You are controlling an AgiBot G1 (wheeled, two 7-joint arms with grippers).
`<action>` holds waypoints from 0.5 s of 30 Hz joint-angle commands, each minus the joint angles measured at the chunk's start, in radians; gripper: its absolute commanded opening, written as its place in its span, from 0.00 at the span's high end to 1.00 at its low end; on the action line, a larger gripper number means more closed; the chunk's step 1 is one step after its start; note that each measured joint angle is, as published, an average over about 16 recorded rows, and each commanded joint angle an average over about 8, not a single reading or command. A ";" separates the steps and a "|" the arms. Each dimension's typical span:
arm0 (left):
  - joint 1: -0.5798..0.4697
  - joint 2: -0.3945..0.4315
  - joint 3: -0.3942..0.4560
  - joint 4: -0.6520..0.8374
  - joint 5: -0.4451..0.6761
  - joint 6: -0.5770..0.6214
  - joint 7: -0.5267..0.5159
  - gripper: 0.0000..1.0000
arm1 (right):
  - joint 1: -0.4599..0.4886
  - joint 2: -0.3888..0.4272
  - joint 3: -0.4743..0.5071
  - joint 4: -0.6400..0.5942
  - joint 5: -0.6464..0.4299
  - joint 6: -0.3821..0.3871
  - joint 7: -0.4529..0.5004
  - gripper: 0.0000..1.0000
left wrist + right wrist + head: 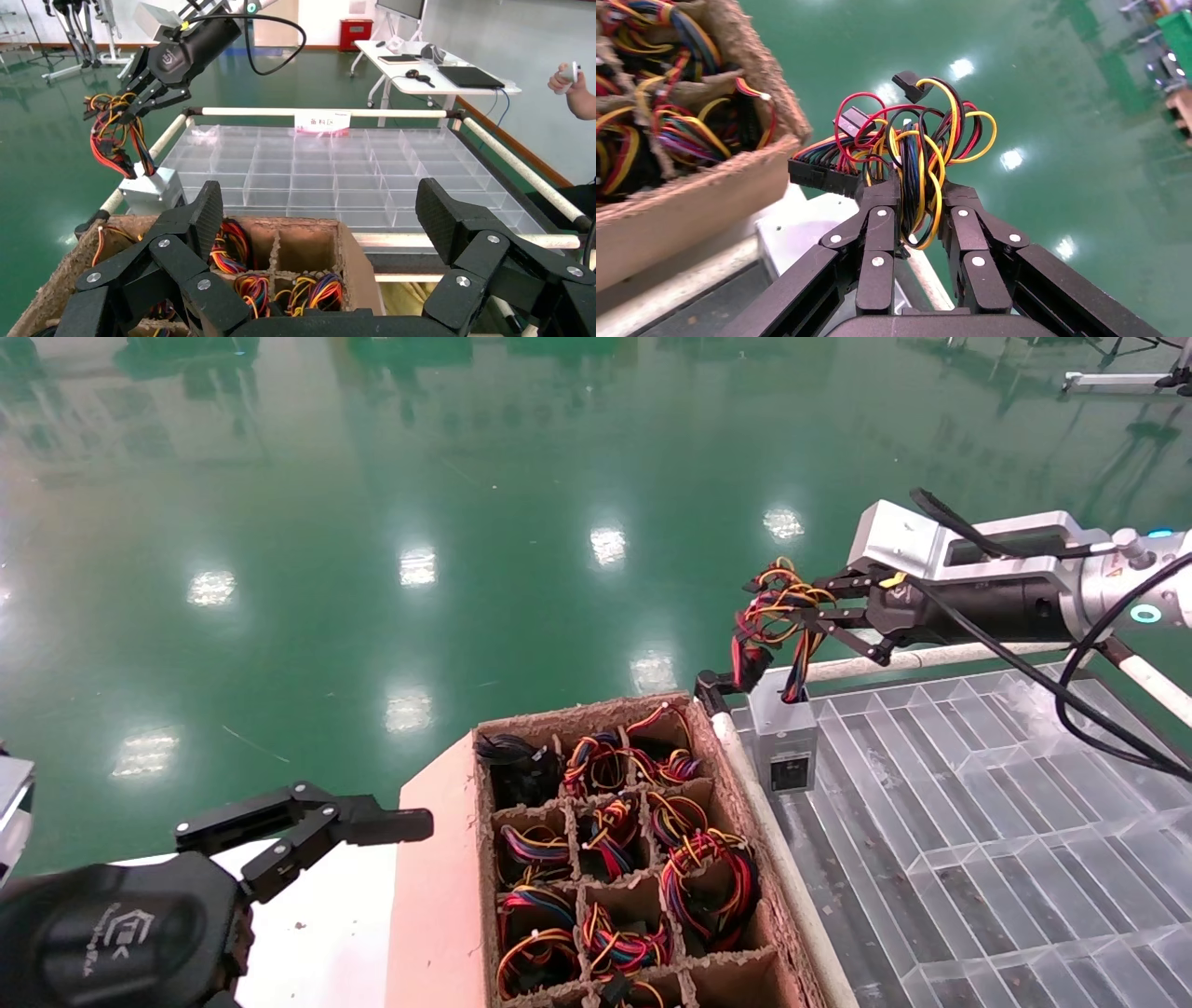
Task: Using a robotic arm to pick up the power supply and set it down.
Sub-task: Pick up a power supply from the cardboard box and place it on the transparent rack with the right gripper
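Right tool (916, 210) clenches power supply (782, 742) wires; left tool (320, 232) (released) idles.

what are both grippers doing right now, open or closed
Left gripper: open, holding nothing, beside the cardboard box.
Right gripper: closed on the power supply wires.

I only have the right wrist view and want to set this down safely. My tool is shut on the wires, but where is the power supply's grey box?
Observer: The power supply hangs by its wires from the right tool. Its box is at the corner of the clear divided tray, just outside the cardboard crate.
Operator: Touching the tray?
Observer: Cannot tell. The left wrist view puts it right beside the tray's white rail.
Operator: And the other arm?
Observer: The left tool is open and hovers at the crate's opposite side.
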 commanded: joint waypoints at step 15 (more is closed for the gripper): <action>0.000 0.000 0.001 0.000 -0.001 0.000 0.001 0.00 | -0.086 -0.025 0.043 -0.054 0.059 0.201 -0.042 1.00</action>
